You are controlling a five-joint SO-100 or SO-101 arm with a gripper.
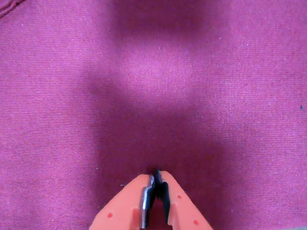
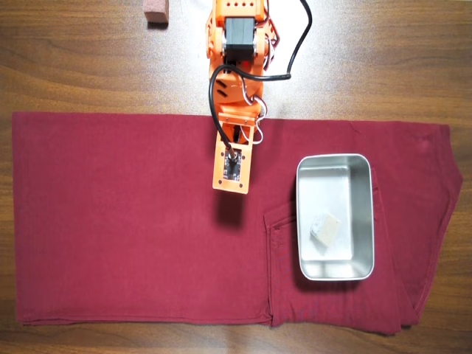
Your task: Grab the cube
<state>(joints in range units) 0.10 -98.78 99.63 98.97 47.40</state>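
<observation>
The cube (image 2: 327,228) is small, pale beige and speckled. It lies tilted inside the metal tray (image 2: 301,214), near the tray's lower end in the overhead view. It does not show in the wrist view. My gripper (image 1: 156,175) enters the wrist view from the bottom edge, with its orange jaws closed together and nothing between them, above bare cloth. In the overhead view my orange arm (image 2: 231,166) reaches down from the top centre. Its end is left of the tray and well apart from the cube, and the fingers are hidden under the wrist.
A dark red cloth (image 2: 125,214) covers most of the wooden table (image 2: 74,59); in the wrist view the cloth (image 1: 216,96) looks magenta. A reddish-brown block (image 2: 155,11) sits on the wood at the top, left of the arm's base.
</observation>
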